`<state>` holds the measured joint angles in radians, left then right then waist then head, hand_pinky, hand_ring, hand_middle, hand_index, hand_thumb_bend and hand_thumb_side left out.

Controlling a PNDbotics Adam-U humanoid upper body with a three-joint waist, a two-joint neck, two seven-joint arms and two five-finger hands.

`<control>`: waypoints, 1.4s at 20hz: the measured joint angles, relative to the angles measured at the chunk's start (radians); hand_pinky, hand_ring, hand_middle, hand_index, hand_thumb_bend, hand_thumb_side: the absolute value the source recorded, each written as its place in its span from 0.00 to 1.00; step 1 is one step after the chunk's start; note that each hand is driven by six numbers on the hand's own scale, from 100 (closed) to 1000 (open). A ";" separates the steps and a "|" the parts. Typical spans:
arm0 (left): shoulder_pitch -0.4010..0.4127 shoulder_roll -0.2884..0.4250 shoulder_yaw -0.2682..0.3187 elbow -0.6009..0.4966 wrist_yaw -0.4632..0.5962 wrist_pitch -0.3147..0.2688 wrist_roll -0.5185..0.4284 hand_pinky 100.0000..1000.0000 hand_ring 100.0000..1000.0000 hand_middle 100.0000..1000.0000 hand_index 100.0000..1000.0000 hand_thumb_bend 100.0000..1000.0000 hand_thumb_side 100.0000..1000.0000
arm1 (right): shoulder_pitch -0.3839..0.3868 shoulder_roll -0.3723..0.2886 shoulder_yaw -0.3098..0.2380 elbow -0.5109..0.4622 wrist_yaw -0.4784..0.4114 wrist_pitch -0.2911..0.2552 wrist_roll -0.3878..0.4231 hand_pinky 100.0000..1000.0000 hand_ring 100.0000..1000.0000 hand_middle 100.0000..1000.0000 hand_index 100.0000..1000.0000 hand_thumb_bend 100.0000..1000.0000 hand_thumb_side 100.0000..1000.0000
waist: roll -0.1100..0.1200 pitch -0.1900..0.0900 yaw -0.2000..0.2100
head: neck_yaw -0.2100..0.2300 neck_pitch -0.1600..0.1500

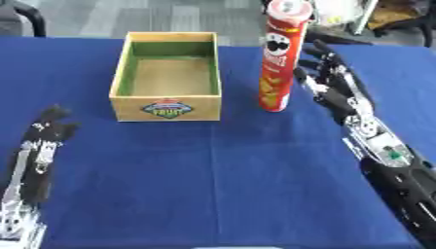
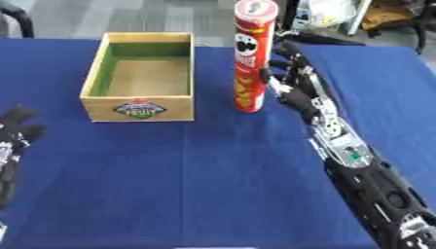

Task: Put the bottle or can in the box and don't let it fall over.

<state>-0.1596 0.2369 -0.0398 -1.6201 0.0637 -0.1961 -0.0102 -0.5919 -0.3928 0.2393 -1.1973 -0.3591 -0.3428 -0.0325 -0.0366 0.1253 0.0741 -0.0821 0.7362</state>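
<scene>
Stationed just right of the upright Pringles can (image 1: 277, 58), fingers spread and empty: right hand (image 1: 334, 87), by far the nearer. Beyond the can's left, the open wooden box (image 1: 122, 73). Idle and open, well away: left hand (image 1: 43, 141).

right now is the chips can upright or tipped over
Upright: the chips can stands on its base on the blue table, right of the wooden box.

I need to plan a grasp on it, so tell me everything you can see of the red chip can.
The chip can is a tall, slim red tube, seemingly cardboard, with a pale lid on top, a cartoon face printed high up and chips pictured lower down. It stands upright on the blue tablecloth, just right of the wooden box and apart from it. The right hand is open close beside it; whether they touch is unclear.
</scene>
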 measured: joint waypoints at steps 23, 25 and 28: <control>0.000 -0.007 0.000 0.005 0.000 -0.002 -0.002 0.86 0.77 0.83 0.95 0.35 0.74 | -0.015 0.001 -0.008 0.055 0.037 -0.001 -0.004 0.78 0.87 0.89 1.00 0.31 0.27 | 0.000 0.000 0.003 | -0.001 0.000; 0.000 -0.007 0.000 0.005 0.000 -0.002 -0.002 0.86 0.77 0.83 0.95 0.35 0.73 | -0.015 0.001 -0.011 0.056 0.038 -0.002 -0.006 0.79 0.87 0.89 1.00 0.31 0.27 | 0.000 0.000 0.003 | -0.001 0.000; 0.000 -0.007 0.000 0.005 0.000 -0.002 -0.002 0.86 0.77 0.83 0.95 0.35 0.73 | -0.015 0.001 -0.012 0.059 0.044 -0.003 -0.010 0.79 0.87 0.89 1.00 0.31 0.27 | 0.000 0.000 0.003 | -0.001 0.000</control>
<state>-0.1597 0.2299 -0.0399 -1.6156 0.0637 -0.1978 -0.0121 -0.6066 -0.3915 0.2275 -1.1379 -0.3154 -0.3454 -0.0421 -0.0364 0.1254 0.0775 -0.0829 0.7363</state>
